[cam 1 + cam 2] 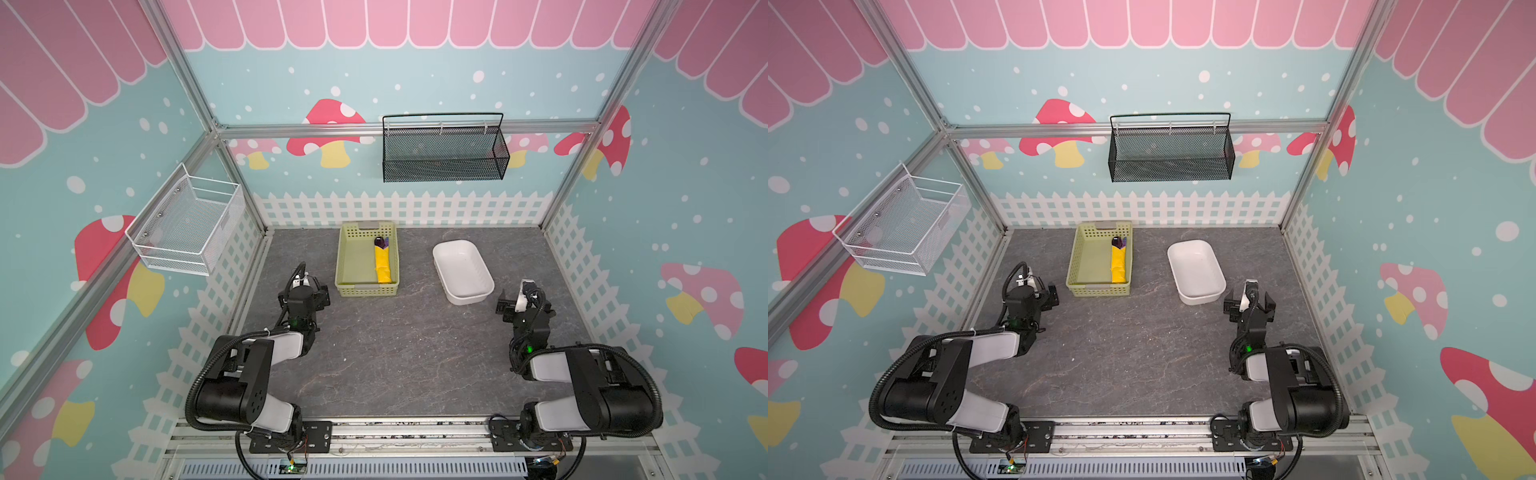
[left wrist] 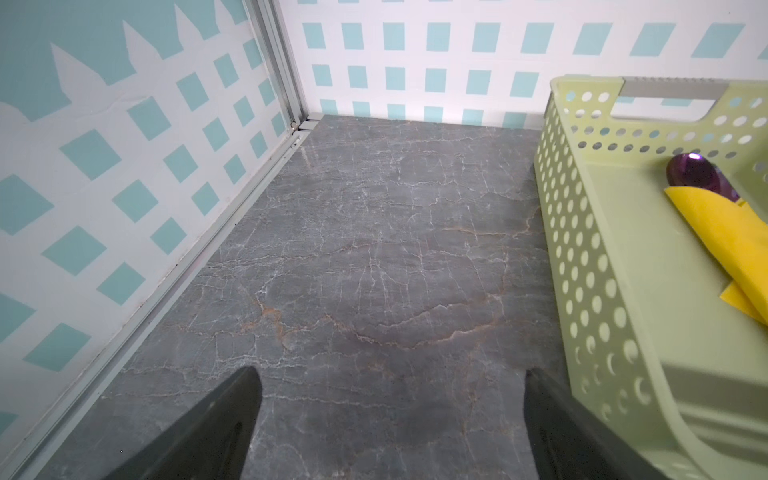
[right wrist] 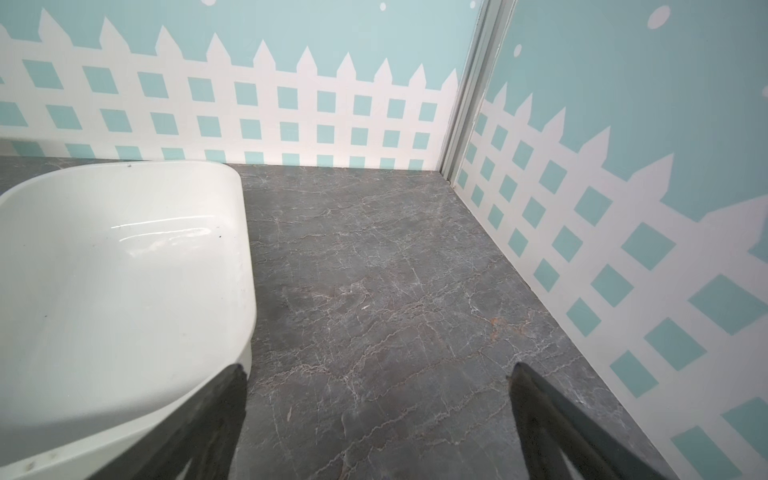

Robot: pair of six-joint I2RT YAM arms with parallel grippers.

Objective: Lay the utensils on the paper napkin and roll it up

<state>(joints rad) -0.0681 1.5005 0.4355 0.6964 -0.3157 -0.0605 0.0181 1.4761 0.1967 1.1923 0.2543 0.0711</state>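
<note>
The yellow paper napkin (image 1: 382,264) (image 1: 1118,264) lies rolled into a narrow bundle along the right inner side of the pale green basket (image 1: 341,257) (image 1: 1073,262). Dark purplish heads of the utensils (image 1: 380,242) (image 1: 1118,242) stick out of its far end. The left wrist view shows the shiny purple head (image 2: 694,174) above the napkin (image 2: 723,232) inside the basket (image 2: 582,232). My left gripper (image 1: 304,291) (image 1: 1034,291) (image 2: 390,374) hovers open beside the basket's near left corner, holding nothing. My right gripper (image 1: 524,297) (image 1: 1250,299) (image 3: 376,368) is open and empty.
A white tub (image 1: 467,298) (image 1: 1200,298) (image 3: 245,257) stands empty right of the basket, its near corner by my right gripper. A black mesh basket (image 1: 444,162) hangs on the back wall and a white wire basket (image 1: 187,224) on the left wall.
</note>
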